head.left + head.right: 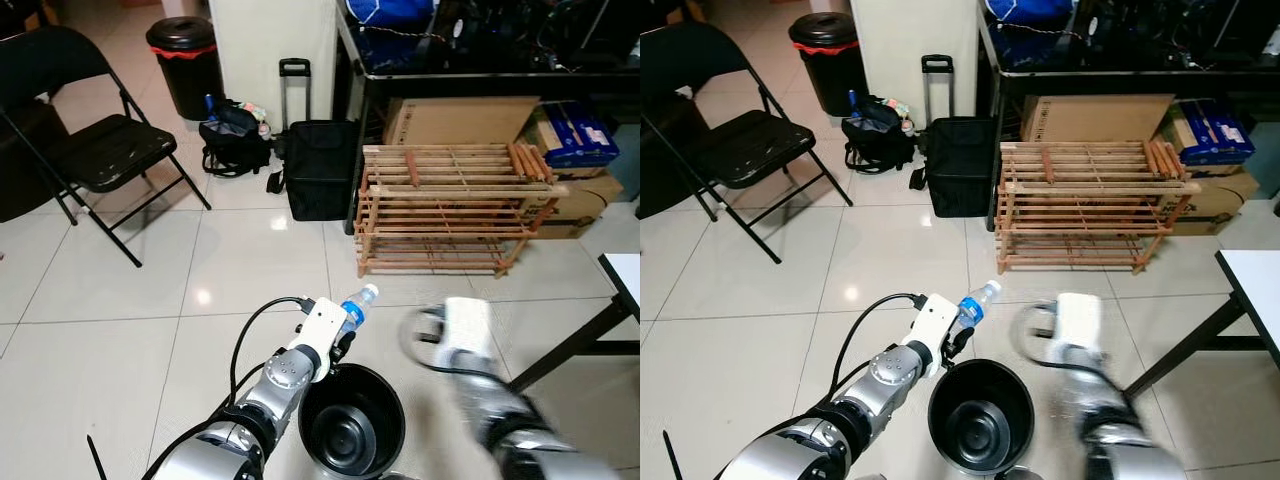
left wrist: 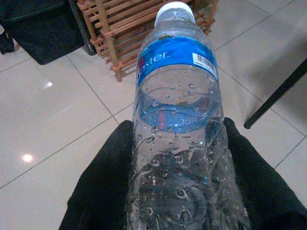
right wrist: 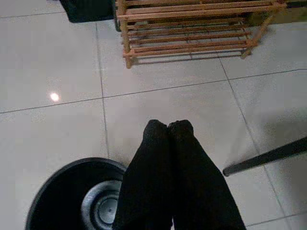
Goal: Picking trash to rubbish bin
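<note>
My left gripper [image 1: 345,322] is clamped on the plastic bottle [image 1: 357,304], black fingers [image 2: 108,177] pressed to both sides of its lower body; white cap and blue label point forward and up, away from me, so the long axis runs out along the fingers, tilted, not upright.

Key relation: the small black bin [image 1: 352,420] sits on the floor tiles just below and slightly nearer me than the bottle; the bottle hangs over or just past the far rim, base end closest to the opening; I cannot tell if the cap end overhangs the rim; I judge a short pull back or tip down is wanted before letting go, else it could strike the rim and roll off across the floor.

My right gripper [image 3: 168,127] holds nothing, fingers pressed together, hovering beside the bin's right side, arm blurred in the head views; left arm is the one to finish.

Also ahead, well apart: wooden rack [image 1: 450,205]; folding chair [image 1: 95,140]; a second, larger bin with red liner [image 1: 185,62] by the far wall.
</note>
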`<state>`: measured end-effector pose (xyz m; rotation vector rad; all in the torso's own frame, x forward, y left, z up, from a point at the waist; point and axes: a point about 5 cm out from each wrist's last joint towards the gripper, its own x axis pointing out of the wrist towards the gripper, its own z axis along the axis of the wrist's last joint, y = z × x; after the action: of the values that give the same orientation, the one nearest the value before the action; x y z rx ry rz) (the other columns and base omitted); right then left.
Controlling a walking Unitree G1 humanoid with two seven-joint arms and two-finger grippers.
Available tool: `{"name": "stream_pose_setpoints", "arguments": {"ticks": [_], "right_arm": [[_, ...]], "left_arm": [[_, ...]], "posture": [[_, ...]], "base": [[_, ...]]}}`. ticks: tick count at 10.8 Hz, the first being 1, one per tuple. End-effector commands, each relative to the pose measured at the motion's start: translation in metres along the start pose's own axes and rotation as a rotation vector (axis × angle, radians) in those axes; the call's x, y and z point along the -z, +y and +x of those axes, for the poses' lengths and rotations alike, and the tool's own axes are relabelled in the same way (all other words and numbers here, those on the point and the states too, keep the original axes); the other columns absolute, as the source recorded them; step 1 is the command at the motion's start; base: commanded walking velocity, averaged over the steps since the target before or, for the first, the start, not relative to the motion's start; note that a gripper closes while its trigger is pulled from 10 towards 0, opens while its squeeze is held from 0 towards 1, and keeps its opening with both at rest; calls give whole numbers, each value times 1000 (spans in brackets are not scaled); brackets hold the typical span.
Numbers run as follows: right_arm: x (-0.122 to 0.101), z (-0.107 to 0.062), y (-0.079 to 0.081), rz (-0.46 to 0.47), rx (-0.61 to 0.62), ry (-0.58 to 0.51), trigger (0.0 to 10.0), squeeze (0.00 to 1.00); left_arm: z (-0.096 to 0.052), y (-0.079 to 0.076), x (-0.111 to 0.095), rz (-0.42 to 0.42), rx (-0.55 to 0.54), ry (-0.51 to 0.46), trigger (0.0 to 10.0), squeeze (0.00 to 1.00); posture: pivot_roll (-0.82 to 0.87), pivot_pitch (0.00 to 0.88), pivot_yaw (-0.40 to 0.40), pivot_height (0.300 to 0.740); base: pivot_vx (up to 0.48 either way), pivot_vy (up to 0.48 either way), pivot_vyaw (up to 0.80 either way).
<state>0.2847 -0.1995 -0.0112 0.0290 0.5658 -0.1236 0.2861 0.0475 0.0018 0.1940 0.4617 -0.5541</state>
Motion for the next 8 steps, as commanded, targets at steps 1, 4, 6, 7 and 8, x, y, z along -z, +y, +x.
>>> {"name": "stream_pose_setpoints", "arguments": {"ticks": [1,4,6,7,8], "right_arm": [[5,-1,-2,2,-15,21,10000,0],[-1,-2,-31,-58,-92,52,10000,0],[-10,-2,-34,-64,-184,40,10000,0],[-15,-2,-36,-83,-233,35,10000,0],[-16,-5,-30,-149,-428,86,10000,0]], "left_arm": [[1,-1,-2,7,10,-2,10000,0],[0,2,-1,-7,1,-1,10000,0],[0,4,0,-8,-3,3,10000,0],[0,4,0,-4,-2,5,10000,0],[-1,5,1,7,3,8,10000,0]], "posture": [[-31,42,8,740],[-31,50,10,740],[-34,50,14,740],[-33,49,15,740],[-32,48,19,740]], "base": [[0,0,0],[0,0,0],[0,0,0],[0,0,0],[0,0,0]]}}
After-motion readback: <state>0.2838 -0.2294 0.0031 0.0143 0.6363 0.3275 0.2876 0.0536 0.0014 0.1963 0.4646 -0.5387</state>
